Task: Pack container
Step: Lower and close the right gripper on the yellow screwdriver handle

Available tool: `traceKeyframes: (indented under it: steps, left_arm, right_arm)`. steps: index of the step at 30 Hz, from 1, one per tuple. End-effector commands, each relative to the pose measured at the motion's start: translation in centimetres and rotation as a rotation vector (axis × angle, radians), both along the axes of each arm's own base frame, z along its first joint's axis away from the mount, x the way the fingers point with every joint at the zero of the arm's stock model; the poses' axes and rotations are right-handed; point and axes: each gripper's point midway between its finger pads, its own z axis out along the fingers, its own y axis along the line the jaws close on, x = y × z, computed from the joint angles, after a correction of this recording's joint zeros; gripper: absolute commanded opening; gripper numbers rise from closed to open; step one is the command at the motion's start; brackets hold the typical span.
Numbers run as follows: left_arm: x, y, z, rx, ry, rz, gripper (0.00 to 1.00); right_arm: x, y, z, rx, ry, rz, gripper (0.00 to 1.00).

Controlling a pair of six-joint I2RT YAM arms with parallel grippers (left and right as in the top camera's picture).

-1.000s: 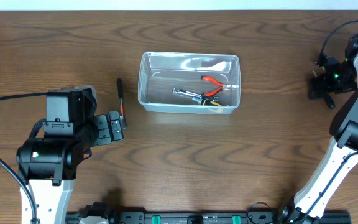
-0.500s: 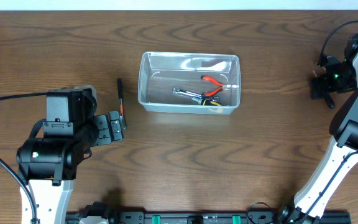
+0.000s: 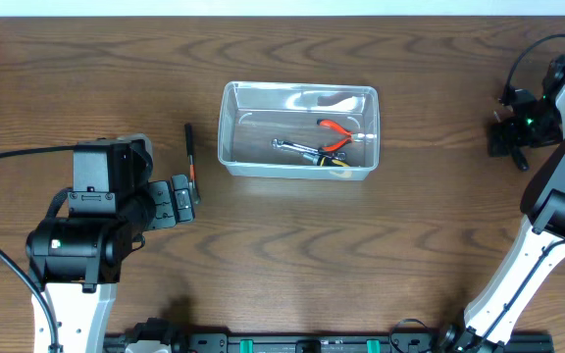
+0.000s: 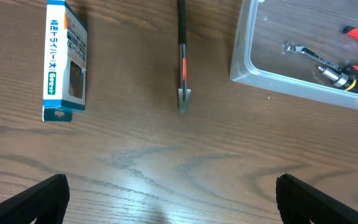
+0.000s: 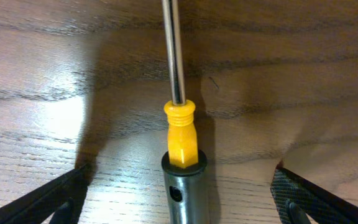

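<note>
Straddling a yellow-handled screwdriver (image 5: pixel 181 140), right pincer (image 5: pixel 179 198) spread wide.

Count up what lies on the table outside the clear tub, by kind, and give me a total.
Blue-and-white box: 1
Slim black-and-orange tool: 1
Yellow-necked screwdriver: 1
Total outside the container: 3
</note>
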Motion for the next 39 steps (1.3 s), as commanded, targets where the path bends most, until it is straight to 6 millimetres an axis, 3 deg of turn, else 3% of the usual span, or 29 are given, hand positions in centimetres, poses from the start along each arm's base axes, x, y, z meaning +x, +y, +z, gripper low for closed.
traceKeyframes:
  steps: [1, 13, 24, 39]
  left_arm:
    - [0.22, 0.22, 0.47, 0.011, -0.014, 0.005, 0.98]
    - [0.21, 0.20, 0.47, 0.010, -0.014, 0.005, 0.98]
    - [0.21, 0.20, 0.47, 0.010, -0.014, 0.005, 0.98]
    - [0.22, 0.20, 0.47, 0.010, -0.014, 0.005, 0.98]
  right_arm:
    - [-1.70, 1.02, -2.70, 0.038, 0.070, -0.008, 0.93]
    - [-1.84, 1.10, -2.86, 0.040, 0.074, -0.009, 0.59]
    - [-1.79, 1.13, -2.86, 0.040, 0.073, -0.008, 0.35]
    - [-1.70, 1.08, -2.87, 0.038, 0.069, -0.008, 0.18]
